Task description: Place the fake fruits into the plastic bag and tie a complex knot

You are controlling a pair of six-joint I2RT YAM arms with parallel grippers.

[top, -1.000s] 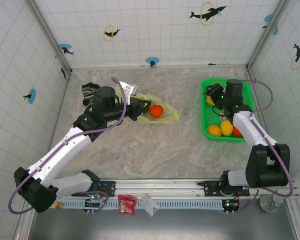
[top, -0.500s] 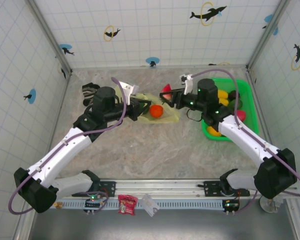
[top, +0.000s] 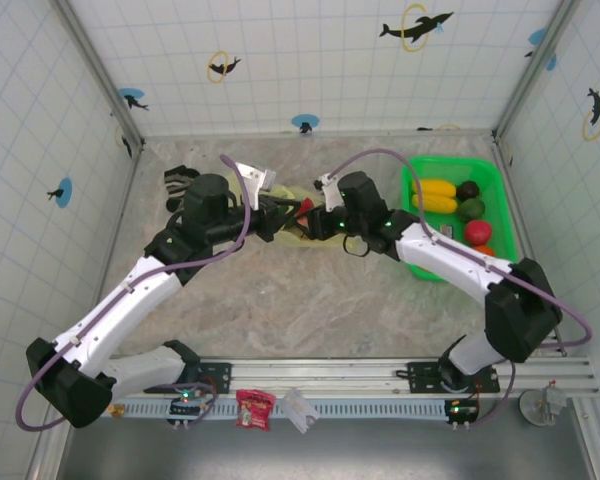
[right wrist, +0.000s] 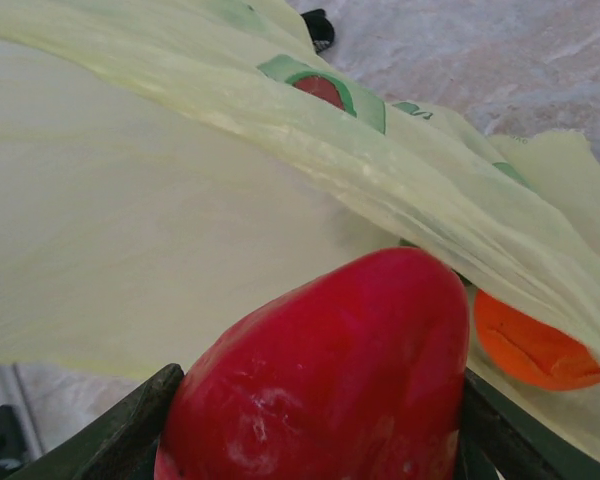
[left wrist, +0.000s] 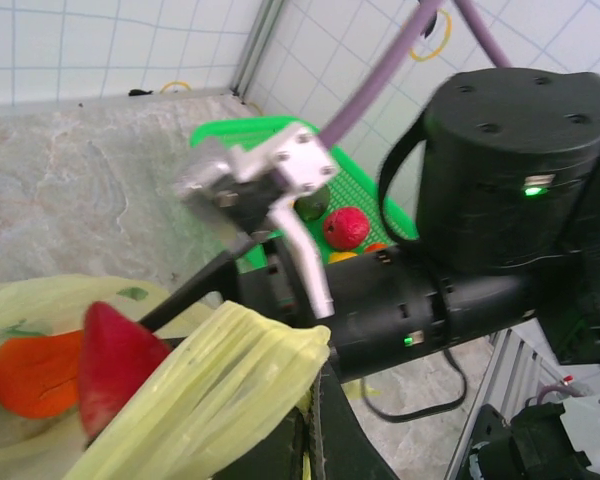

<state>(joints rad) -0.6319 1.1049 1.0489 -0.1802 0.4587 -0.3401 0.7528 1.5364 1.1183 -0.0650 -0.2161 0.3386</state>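
Plastic bag (left wrist: 210, 380), we are judging, is thin and slippery; left gripper (left wrist: 308, 440) is pinching its bunched rim, right gripper (right wrist: 315, 440) clasping glossy red fruit (right wrist: 320, 350).

plastic bag (right wrist: 130, 250) thin crinkly translucent film, slight sheen; red fruit (right wrist: 330, 370) smooth glossy plastic, faint scuffs; orange fruit (right wrist: 530, 345) glossy plastic; green tub (left wrist: 242, 130) plastic; counter (top: 310, 310) matt, marble-patterned.

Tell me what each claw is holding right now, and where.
Left claw pinches the plastic bag by a bunched edge; right claw grips the red fruit across its sides.
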